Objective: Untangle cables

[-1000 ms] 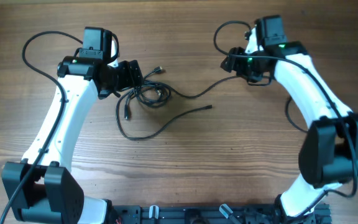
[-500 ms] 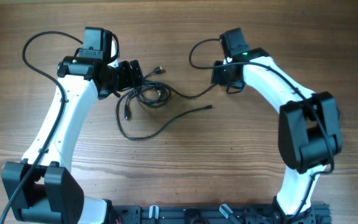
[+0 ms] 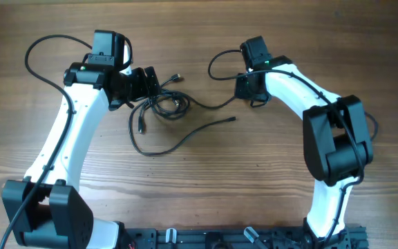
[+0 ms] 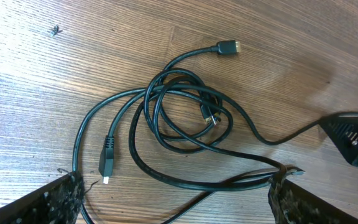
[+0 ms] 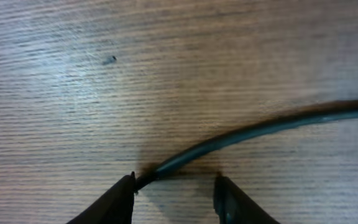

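Note:
The cables [image 3: 166, 104] lie as a loose black coil left of the table's middle, with strands trailing off to the right [image 3: 213, 106] and to the front [image 3: 185, 138]. My left gripper [image 3: 149, 84] hovers at the coil's left edge, open wide. In the left wrist view the coil [image 4: 185, 115] lies ahead of the left gripper [image 4: 176, 182], two strands cross between its fingers, and a plug [image 4: 106, 158] rests near the left finger. My right gripper [image 3: 243, 91] sits over the right strand's end. In the right wrist view that strand [image 5: 260, 132] touches the left fingertip [image 5: 124, 190], and the right gripper [image 5: 176, 179] has its jaws apart.
The table [image 3: 254, 173] is bare wood. Thicker black arm wires [image 3: 34, 50] [image 3: 216, 61] loop beside the left arm and the right arm. The arms' base rail [image 3: 240, 238] runs along the front edge. The right arm's elbow [image 3: 337, 138] stands at the right.
My right gripper has come down to the end of the right strand, and its jaws have narrowed. The left arm and the coil have not moved.

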`<state>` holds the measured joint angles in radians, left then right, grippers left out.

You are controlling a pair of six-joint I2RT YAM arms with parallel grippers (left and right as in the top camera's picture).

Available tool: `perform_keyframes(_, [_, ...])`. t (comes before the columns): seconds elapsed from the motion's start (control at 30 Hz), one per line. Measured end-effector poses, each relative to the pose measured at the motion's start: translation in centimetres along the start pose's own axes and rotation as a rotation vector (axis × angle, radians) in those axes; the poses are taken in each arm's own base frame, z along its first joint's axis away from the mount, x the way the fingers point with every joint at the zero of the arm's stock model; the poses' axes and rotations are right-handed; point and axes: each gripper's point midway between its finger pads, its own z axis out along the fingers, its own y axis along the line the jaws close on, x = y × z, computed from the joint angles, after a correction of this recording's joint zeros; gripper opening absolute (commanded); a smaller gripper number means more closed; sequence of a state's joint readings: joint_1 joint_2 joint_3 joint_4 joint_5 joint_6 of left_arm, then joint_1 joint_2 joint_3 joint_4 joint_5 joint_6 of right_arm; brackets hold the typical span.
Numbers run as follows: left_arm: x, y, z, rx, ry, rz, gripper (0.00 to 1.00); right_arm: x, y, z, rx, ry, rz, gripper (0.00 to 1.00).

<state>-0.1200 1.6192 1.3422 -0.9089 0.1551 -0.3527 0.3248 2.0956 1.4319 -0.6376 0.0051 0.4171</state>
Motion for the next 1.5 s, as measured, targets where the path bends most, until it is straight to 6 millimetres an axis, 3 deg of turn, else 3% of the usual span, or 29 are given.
perform_keyframes(0.37, [0.0, 0.0, 0.0, 0.000, 0.000, 0.000, 0.97, 0.1, -0.6, 0.0, 0.051, -0.005, -0.087, 0.39])
perform_keyframes(0.53, [0.0, 0.0, 0.0, 0.000, 0.000, 0.000, 0.97, 0.2, -1.4, 0.2, 0.093, -0.005, -0.063, 0.47])
perform_keyframes(0.8, [0.0, 0.0, 0.0, 0.000, 0.000, 0.000, 0.97, -0.9, 0.4, 0.3, -0.013, -0.037, -0.053, 0.43])
perform_keyframes(1.03, [-0.1, 0.0, 0.0, 0.001, -0.003, 0.000, 0.97, -0.2, 2.4, 0.0, -0.132, 0.001, -0.098, 0.53])
perform_keyframes(1.5, [-0.3, -0.1, 0.0, 0.006, -0.013, 0.002, 0.98, -0.9, 2.6, 0.0, -0.115, -0.024, 0.154, 0.45])
